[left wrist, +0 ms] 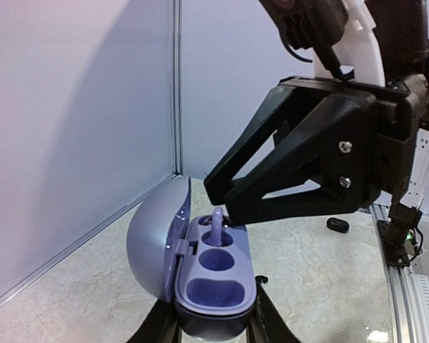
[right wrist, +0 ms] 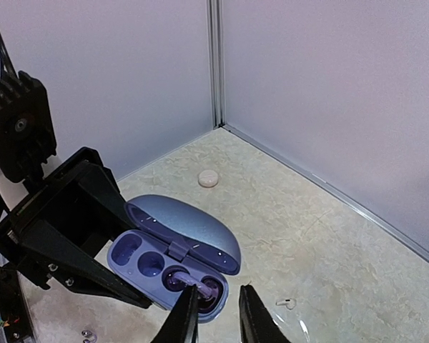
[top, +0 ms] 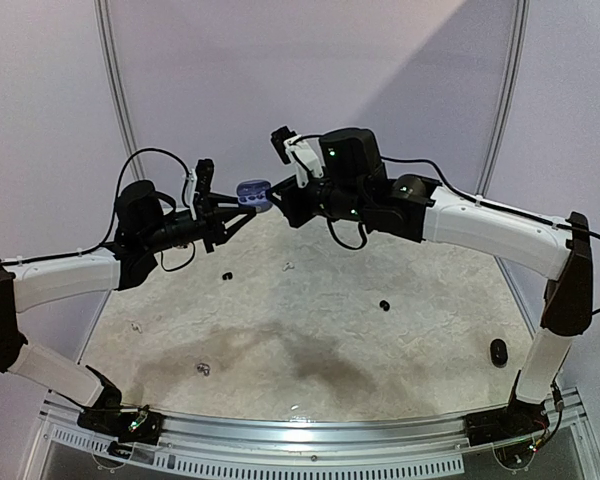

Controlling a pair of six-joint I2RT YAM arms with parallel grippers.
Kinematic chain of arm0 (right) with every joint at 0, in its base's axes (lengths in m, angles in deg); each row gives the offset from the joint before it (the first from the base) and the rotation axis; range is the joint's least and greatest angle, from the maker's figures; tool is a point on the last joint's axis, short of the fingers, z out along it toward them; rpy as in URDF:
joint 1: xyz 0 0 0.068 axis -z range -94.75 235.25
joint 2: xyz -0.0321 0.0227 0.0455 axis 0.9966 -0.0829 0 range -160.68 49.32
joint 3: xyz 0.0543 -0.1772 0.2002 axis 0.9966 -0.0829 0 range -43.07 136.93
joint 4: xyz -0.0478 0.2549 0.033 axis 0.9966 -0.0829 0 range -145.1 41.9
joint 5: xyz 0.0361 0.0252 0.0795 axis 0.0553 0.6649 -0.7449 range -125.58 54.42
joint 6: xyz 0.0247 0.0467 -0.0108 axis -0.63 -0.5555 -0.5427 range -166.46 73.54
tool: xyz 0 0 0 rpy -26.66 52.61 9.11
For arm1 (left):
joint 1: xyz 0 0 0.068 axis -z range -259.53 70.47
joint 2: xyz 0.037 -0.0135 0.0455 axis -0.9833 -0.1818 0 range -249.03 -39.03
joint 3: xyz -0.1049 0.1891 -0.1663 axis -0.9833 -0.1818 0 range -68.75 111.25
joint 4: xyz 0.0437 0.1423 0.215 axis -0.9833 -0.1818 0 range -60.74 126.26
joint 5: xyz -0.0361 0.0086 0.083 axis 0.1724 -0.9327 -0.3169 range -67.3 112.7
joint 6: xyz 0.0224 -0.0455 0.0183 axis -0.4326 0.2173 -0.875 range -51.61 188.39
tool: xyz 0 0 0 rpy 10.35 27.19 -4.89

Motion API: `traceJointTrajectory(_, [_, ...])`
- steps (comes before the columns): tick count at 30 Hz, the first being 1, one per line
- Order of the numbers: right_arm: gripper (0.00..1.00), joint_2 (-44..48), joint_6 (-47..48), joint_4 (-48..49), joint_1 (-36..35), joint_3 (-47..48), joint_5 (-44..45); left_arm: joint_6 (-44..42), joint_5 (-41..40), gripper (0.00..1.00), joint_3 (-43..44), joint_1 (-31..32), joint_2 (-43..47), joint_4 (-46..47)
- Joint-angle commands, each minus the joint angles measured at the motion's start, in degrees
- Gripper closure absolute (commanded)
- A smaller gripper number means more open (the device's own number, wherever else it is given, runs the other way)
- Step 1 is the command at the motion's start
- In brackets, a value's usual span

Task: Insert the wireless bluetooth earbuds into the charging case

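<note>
Open lilac charging case (left wrist: 214, 286) clamped in left tool (left wrist: 214, 319) above desk's (top: 310, 330) far edge, right tool (right wrist: 218, 294) narrow around lilac earbud (left wrist: 217, 223) in end socket, grip unclear.

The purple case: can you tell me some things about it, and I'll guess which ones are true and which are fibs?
1. The purple case has its lid open. True.
2. The case lies flat on the table. False: the left tool holds it up in the air.
3. A purple earbud pokes out of one pocket of the case. True.
4. The right tool is far away from the case. False: its tips are right beside the earbud.
</note>
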Motion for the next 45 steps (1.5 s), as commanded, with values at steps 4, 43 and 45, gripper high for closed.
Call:
traceJointTrajectory(4, [0.75,5.2,0.3,-0.7,1.3,-1.6,-1.5,2.3,-2.7,1.0,-0.3,0.8,1.8,0.4])
traceJointTrajectory(43, [0.31,-32.6,-17.1,-18.8,-14.6,25.6,-4.2,2.0,-15.1,1.0,-8.5,-17.3,42.2,-48.2])
traceJointTrajectory(45, [0.29,-35.4,-16.9,-16.6,-15.7,26.2,-4.6,2.2,-16.2,1.0,-9.3,-17.3,44.0,-49.7])
